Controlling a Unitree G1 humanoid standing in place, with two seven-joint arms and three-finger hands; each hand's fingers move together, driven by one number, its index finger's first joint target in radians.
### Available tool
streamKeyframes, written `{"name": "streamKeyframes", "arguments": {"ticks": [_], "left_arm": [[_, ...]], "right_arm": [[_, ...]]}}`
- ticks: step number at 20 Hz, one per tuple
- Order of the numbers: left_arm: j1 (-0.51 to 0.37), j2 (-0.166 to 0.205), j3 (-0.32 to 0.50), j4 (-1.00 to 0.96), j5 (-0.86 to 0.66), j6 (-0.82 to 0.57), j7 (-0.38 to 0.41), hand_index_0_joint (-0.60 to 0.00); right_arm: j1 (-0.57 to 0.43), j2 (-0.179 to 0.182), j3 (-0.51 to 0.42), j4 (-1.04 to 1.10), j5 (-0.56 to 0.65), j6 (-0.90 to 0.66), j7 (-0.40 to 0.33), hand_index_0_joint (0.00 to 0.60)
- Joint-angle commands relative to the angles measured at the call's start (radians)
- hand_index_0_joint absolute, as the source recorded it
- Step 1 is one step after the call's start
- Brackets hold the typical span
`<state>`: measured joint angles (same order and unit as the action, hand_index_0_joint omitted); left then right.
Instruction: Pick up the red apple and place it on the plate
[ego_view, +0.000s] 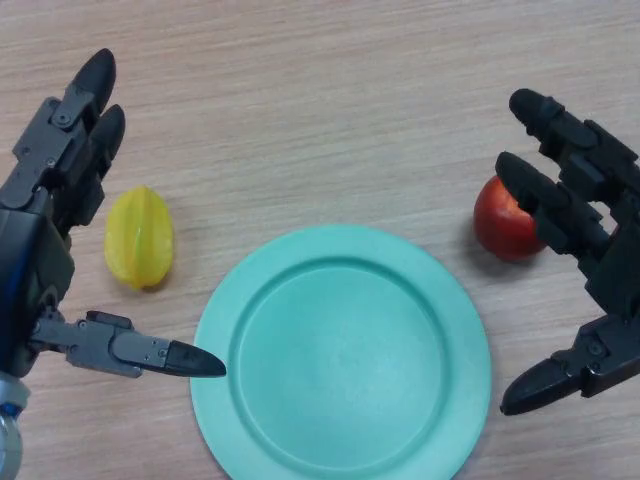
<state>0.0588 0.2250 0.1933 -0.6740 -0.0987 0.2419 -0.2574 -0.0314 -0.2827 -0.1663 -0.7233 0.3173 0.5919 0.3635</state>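
Note:
The red apple (505, 222) lies on the wooden table to the right of the green plate (340, 350). My right hand (600, 260) is open, its fingers straight above and partly in front of the apple's right side, its thumb low near the plate's right rim. It does not hold the apple. My left hand (45, 200) is open at the left, fingers pointing away, thumb pointing toward the plate's left rim.
A yellow star fruit (139, 238) lies on the table between my left hand and the plate. The wooden table (320, 100) stretches out beyond the plate.

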Motion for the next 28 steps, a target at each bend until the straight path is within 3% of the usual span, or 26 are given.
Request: {"name": "streamKeyframes", "arguments": {"ticks": [1,7,11,14,19,21,22,23,24,28], "left_arm": [[-0.019,0.034,0.032,-0.030,0.019,-0.164,0.017,0.000],[0.007,0.023,0.034,-0.043,0.019,-0.186,0.022,0.000],[0.012,0.022,0.050,-0.046,0.007,-0.191,0.023,0.000],[0.023,0.017,0.046,-0.054,0.009,-0.192,0.023,0.000],[0.035,0.016,0.096,-0.066,-0.028,-0.201,0.011,0.000],[0.038,0.015,0.104,-0.067,-0.036,-0.203,0.010,0.000],[0.041,0.013,0.110,-0.067,-0.042,-0.207,0.010,0.000],[0.043,0.010,0.113,-0.067,-0.045,-0.211,0.011,0.000],[0.053,0.004,0.117,-0.066,-0.046,-0.226,0.013,0.000],[0.059,0.003,0.134,-0.054,-0.054,-0.244,0.010,0.000]], "right_arm": [[-0.039,-0.035,-0.048,-0.026,0.046,-0.147,-0.005,0.000],[-0.204,-0.085,-0.052,0.226,-0.004,-0.291,-0.032,0.000],[-0.363,-0.136,-0.036,0.587,-0.118,-0.570,-0.078,0.000],[-0.494,-0.164,0.000,0.957,-0.284,-0.808,-0.146,0.000],[-0.544,-0.140,0.051,1.199,-0.391,-0.838,-0.195,0.000],[-0.542,-0.129,0.059,1.206,-0.401,-0.822,-0.201,0.200],[-0.541,-0.121,0.068,1.212,-0.419,-0.808,-0.209,0.350],[-0.545,-0.115,0.078,1.229,-0.448,-0.807,-0.226,0.451],[-0.561,-0.101,0.100,1.302,-0.551,-0.843,-0.302,0.599],[-0.553,-0.100,0.093,1.279,-0.607,-0.845,-0.332,0.600]]}}
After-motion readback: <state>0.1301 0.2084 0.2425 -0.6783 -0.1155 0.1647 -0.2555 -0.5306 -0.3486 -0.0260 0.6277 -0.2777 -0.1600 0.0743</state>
